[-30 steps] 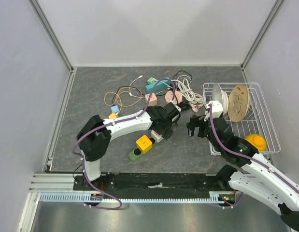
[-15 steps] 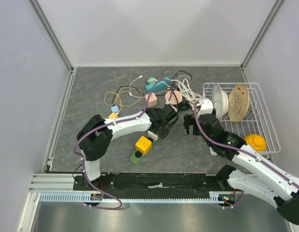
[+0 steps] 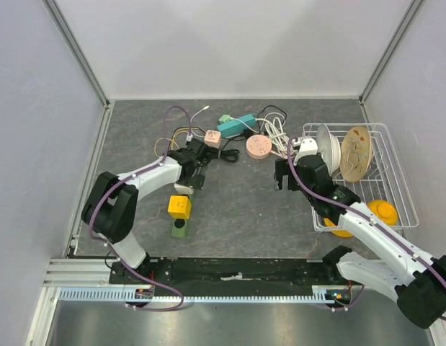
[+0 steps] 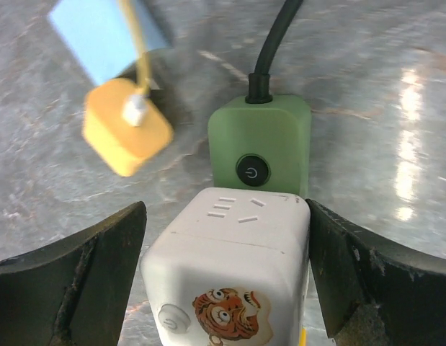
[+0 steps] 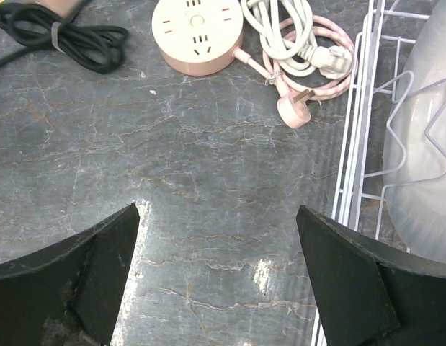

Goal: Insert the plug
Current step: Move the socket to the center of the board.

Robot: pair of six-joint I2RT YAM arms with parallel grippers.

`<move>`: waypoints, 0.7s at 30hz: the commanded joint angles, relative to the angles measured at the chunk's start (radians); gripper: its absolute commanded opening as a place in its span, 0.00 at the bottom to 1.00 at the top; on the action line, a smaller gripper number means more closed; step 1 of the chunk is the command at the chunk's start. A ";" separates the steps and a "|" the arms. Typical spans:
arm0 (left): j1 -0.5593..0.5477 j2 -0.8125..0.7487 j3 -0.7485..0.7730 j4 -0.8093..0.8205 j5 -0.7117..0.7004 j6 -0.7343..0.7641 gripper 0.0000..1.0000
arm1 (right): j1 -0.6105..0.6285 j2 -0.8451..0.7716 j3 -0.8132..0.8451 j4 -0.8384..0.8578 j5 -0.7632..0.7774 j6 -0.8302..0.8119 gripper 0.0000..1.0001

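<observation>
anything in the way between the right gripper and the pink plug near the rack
Nothing visible. In the right wrist view only bare table lies between the open right gripper and the pink plug. The white cable is coiled beyond the plug, and the wire rack stands beside it, not in the path.

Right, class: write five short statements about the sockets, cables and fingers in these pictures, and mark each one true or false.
1. The right fingers are open, with nothing between them. True.
2. The round pink socket lies inside the wire rack. False: it lies on the table, left of the rack.
3. The white cube socket sits between the left fingers. True.
4. The green socket has a white lead. False: its cable is black.
5. The white cube socket bears a cartoon sticker. True.
</observation>
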 commanded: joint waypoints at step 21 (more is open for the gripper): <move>0.141 -0.560 -0.066 -0.035 0.331 0.033 0.98 | -0.243 0.737 0.462 0.240 -0.426 -0.069 0.98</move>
